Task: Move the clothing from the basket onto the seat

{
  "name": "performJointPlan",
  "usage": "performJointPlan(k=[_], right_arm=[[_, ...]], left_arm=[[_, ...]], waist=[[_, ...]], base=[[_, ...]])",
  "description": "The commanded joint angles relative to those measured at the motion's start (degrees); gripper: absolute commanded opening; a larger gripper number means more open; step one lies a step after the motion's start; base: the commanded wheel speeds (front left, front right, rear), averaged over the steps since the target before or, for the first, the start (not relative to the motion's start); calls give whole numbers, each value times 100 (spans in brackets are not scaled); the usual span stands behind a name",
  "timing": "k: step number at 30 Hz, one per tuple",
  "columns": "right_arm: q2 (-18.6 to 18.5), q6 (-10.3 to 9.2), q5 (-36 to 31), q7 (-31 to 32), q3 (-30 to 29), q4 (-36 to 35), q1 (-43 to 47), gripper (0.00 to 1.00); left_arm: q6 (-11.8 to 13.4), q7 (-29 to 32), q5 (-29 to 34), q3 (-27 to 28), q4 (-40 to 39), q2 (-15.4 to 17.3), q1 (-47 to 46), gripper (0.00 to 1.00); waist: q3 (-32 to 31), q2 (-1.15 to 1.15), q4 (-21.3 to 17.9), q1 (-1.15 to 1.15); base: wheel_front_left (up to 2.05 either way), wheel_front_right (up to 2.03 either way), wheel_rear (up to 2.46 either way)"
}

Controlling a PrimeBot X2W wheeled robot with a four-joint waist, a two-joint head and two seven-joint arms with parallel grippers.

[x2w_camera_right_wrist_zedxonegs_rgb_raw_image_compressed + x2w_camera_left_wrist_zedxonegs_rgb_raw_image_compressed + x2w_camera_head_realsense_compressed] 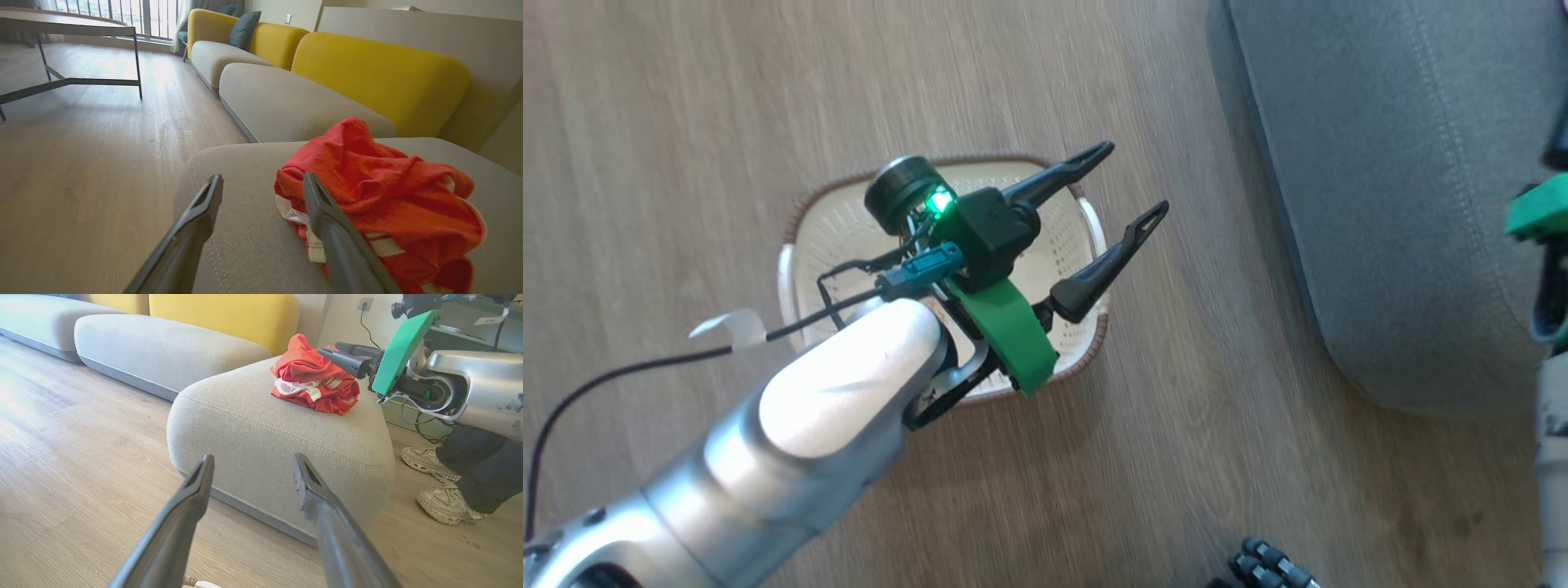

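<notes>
Clothing (380,192) lies in a red and white heap on the grey seat (245,228). We see our right fingers (200,210) spread wide close to the heap, with nothing between them. Our left fingers (1094,276) are also apart and hold nothing, above the basket (829,237) on the wooden floor (686,122).

Red clothing (380,196) on grey seat (245,237)

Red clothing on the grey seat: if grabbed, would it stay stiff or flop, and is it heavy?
Probably floppy: the clothing lies crumpled in soft folds, so it would likely dangle. Likely light: the seat shows no dent under it. Unlikely to roll: it sits slumped.
</notes>
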Motion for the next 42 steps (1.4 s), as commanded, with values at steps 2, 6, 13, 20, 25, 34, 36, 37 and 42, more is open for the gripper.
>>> performJointPlan(k=[2, 6, 13, 20, 25, 34, 36, 37, 42], right_arm=[[-70, 40, 103, -27, 297, -274, 223, 100], [-71, 40, 243, -27, 630, -412, 490, 100], [-107, 40, 507, -27, 1100, -463, 840, 100], [-41, 40, 698, -27, 1497, -533, 1112, 100], [56, 40, 731, -27, 1713, -585, 1251, 100], [257, 40, 653, -27, 1869, -705, 1533, 100], [294, 40, 659, -27, 1885, -712, 1585, 100], [311, 40, 672, -27, 1894, -718, 1604, 100], [377, 40, 671, -27, 1967, -751, 1741, 100]], left_arm=[[-31, -28, 30, 336, -186, -46, 73, 100], [-34, -28, 89, 537, -168, -166, 362, 100], [-36, -29, 179, 942, -79, -299, 814, 100], [7, -29, 416, 1661, 34, -368, 1348, 100], [179, -29, 627, 2343, 137, -355, 1791, 100], [480, -29, 1018, 3814, 166, -354, 2720, 100], [514, -29, 1111, 4141, 159, -378, 2926, 100], [530, -29, 1155, 4312, 153, -395, 3024, 100], [617, -29, 1484, 5083, 96, -524, 3463, 100]], waist=[[-347, 0, 203, 0], [-707, 0, 418, 0], [-1236, 0, 770, 0], [-1633, 0, 1078, 0], [-1817, 0, 1224, 0], [-2069, 0, 1397, 0], [-2114, 0, 1420, 0], [-2133, 0, 1426, 0], [-2206, 0, 1444, 0]], base=[[0, 0, 0], [0, 0, 0], [0, 0, 0], [0, 0, 0], [0, 0, 0], [0, 0, 0], [0, 0, 0], [0, 0, 0], [0, 0, 0]])
